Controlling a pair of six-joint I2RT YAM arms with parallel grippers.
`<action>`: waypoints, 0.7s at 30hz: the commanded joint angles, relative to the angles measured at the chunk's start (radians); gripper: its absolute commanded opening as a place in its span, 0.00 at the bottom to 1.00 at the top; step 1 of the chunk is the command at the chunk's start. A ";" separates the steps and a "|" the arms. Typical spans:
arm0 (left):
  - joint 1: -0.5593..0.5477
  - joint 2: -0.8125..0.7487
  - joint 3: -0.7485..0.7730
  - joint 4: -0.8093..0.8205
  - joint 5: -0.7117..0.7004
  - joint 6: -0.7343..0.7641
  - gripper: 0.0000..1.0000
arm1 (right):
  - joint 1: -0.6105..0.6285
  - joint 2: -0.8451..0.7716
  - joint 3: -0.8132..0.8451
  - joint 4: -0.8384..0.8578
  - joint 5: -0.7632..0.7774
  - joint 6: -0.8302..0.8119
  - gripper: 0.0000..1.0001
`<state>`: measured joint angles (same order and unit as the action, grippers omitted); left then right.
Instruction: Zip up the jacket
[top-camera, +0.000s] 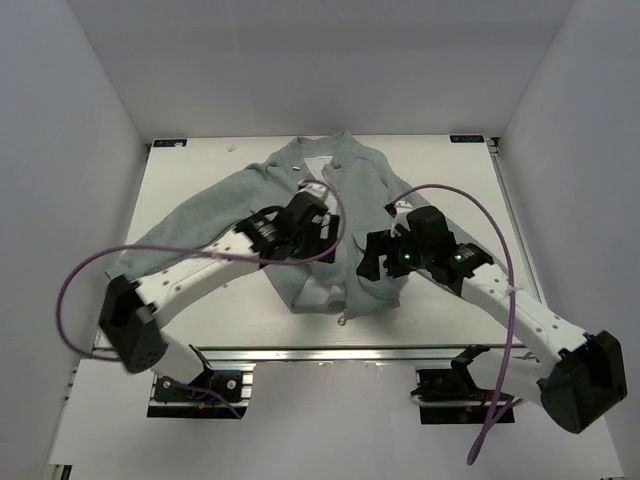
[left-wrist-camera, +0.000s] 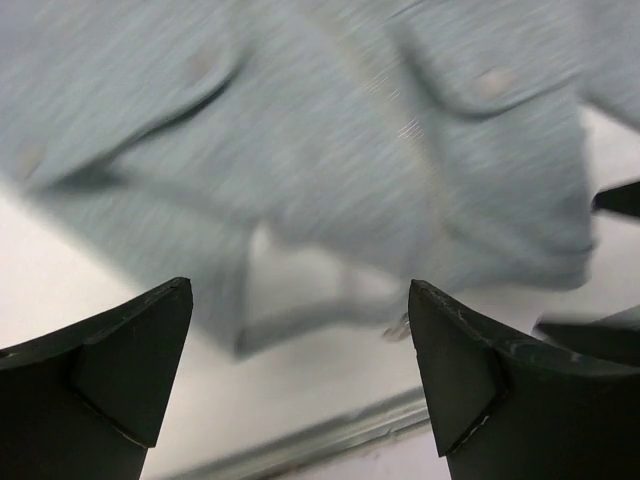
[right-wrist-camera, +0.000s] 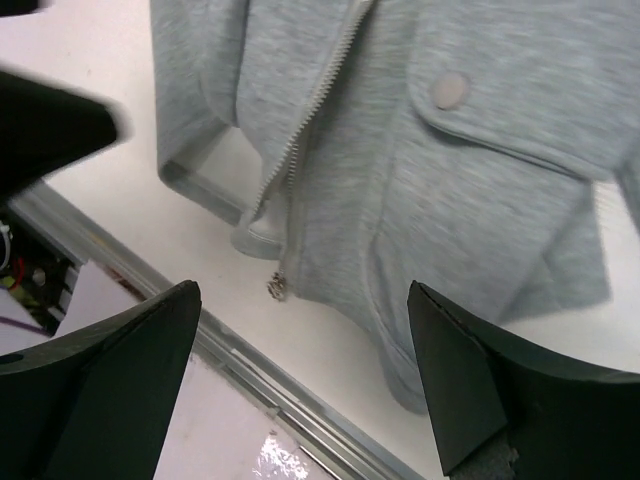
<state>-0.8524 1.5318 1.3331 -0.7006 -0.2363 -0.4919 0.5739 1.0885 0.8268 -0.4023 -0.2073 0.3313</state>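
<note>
A white table (top-camera: 225, 312) is seen from above, walled in white. Two small dark labels (top-camera: 170, 143) are fixed at its far corners; their writing is too small to be read.

On the left, the left gripper (top-camera: 320, 238) is held over the left front of the jacket (top-camera: 355, 185). In the left wrist view, which is blurred, the gripper (left-wrist-camera: 300, 370) is spread wide with nothing between its fingers (left-wrist-camera: 125, 365), and nothing is touched.

The grey-green jacket is laid flat in the middle of the table, collar toward the far edge, hem toward the near edge, sleeves spread out to both sides. White lining is shown at the open collar. No brand mark can be read on it. In the right wrist view a light zipper (right-wrist-camera: 310, 120) is seen running down the front to a small metal pull (right-wrist-camera: 277, 288), which lies on the table just past the hem. A round snap (right-wrist-camera: 450, 90) is set on a pocket flap.

On the right, the right gripper (top-camera: 370, 256) is poised over the jacket's right front. It is likewise spread wide and empty (right-wrist-camera: 300, 380).
</note>
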 joint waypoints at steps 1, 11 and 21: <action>0.003 -0.212 -0.116 -0.105 -0.149 -0.114 0.98 | 0.044 0.059 0.038 0.083 -0.073 0.011 0.89; 0.003 -0.213 -0.417 0.076 -0.021 -0.111 0.98 | 0.099 0.298 0.117 0.155 0.006 0.264 0.80; 0.003 0.189 -0.235 0.062 -0.084 -0.037 0.93 | 0.098 0.318 0.153 0.132 0.094 0.293 0.13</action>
<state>-0.8501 1.6932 1.0500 -0.6491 -0.2813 -0.5583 0.6724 1.4063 0.9173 -0.2741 -0.1520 0.6147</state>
